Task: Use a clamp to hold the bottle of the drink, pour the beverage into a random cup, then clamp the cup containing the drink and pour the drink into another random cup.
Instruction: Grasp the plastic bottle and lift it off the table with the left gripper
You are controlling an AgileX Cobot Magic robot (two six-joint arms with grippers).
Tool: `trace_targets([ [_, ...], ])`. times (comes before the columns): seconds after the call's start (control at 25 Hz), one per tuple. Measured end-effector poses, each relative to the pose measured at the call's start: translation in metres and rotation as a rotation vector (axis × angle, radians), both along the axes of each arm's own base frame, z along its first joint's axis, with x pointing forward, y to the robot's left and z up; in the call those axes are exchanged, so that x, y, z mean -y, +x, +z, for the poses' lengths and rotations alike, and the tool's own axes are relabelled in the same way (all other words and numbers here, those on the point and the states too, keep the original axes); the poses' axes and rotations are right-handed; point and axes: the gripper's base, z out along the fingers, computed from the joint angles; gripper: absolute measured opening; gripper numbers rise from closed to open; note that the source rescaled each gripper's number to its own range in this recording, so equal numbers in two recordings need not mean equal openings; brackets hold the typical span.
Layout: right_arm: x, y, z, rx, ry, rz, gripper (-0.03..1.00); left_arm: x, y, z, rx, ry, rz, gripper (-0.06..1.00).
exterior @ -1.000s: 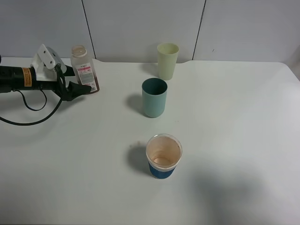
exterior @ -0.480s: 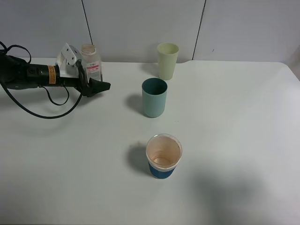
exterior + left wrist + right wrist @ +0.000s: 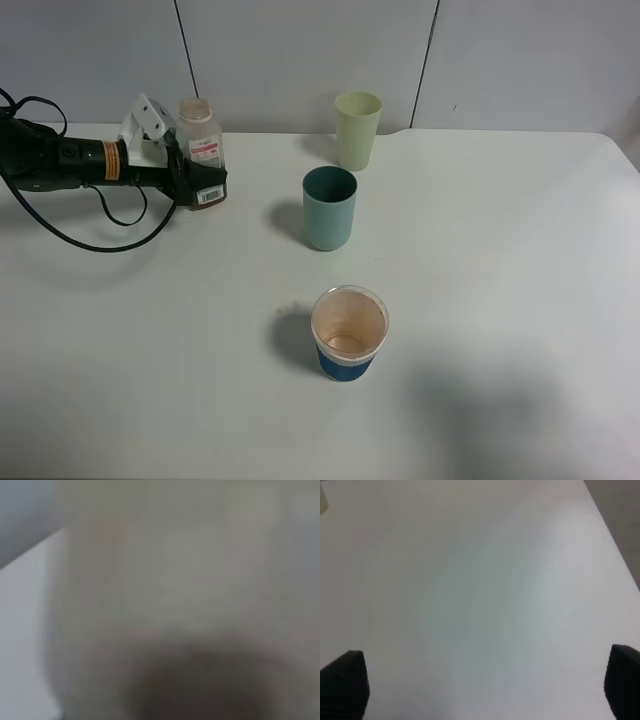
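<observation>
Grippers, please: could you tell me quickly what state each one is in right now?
Left gripper: jaws shut on the bottle of the drink.
Right gripper: jaws open, holding nothing.

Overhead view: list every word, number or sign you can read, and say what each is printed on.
White label on the bottle: print too small to read.
Orange sticker on the left arm: too small to read.
Paper cup: no text visible.
</observation>
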Motion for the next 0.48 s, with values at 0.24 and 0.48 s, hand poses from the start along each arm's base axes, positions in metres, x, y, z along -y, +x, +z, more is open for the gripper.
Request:
trace_targets([
  [0.24,0.0,0.0,0.0,0.0,0.0,0.0,1.0,-0.001,0.001,0.0,-0.005,0.004,0.021,0.05],
  [0.48,0.0,0.0,0.0,0.0,0.0,0.0,1.0,0.007,0.005,0.013,-0.028,0.046,0.108,0.05],
])
